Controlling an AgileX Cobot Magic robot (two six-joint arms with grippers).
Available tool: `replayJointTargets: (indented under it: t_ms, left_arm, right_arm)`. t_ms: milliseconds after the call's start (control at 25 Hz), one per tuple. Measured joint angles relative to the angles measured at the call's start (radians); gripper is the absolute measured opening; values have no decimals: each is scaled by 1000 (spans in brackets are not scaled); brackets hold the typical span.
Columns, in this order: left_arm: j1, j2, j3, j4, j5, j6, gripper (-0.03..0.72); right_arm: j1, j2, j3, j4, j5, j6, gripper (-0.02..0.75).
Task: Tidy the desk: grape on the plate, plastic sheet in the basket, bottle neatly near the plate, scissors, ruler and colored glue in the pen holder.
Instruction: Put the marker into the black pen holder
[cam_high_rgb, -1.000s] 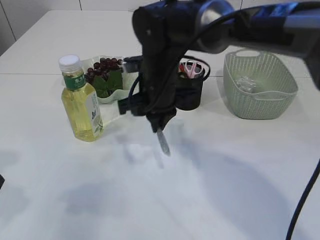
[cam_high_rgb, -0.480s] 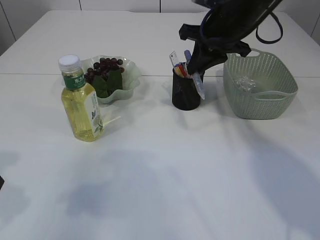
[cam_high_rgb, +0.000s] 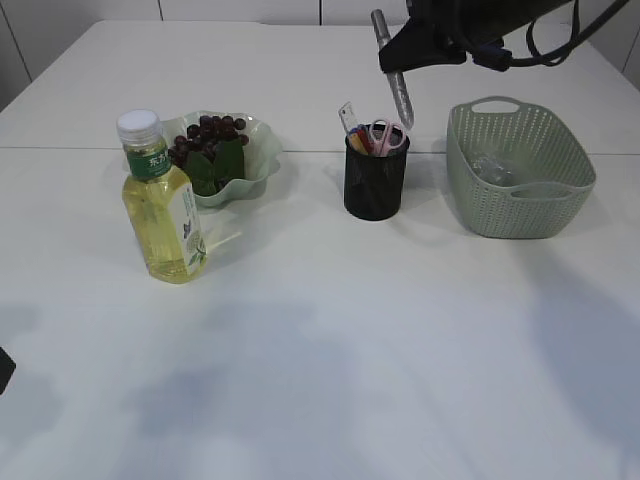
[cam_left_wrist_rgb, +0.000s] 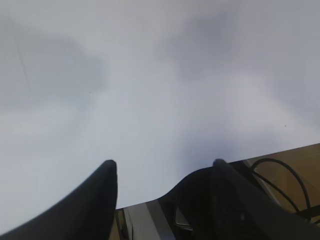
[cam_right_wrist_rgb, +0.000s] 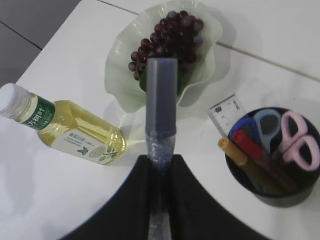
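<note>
Between the right gripper's (cam_right_wrist_rgb: 161, 165) jaws, clamped: one glue pen (cam_high_rgb: 397, 80), lower end tilted clear above the pen holder (cam_high_rgb: 374, 186) just below the jaws; step in hand, stowing colored glue; next move likely lowering it among scissors (cam_high_rgb: 388, 135) and ruler (cam_high_rgb: 348, 117); left gripper's (cam_left_wrist_rgb: 162, 167) jaws apart, empty.

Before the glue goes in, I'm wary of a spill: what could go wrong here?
The pen holder is already crowded with scissors, ruler and glue pens, so the glitter glue tube in the right gripper may catch on them or tip the holder. It hangs high above; dropped early, it could miss.
</note>
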Motion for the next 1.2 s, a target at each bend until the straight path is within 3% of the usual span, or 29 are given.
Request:
replayJointTargets:
  t_ms: [280,680,960,1200]
  left_arm:
    - [0,0,0,0,6,0,433]
    - [0,0,0,-2,6,0,433]
    - [0,0,0,-2,6,0,433]
    - [0,0,0,-2,6,0,433]
  right_arm:
    - [-2,28,0,127,-86,-291,86]
    - [-2,153,0,223,-266,-471,86]
    - [-2,207,0,380,-290,-673,86]
    - [-2,238,0,405,-309,-735,86]
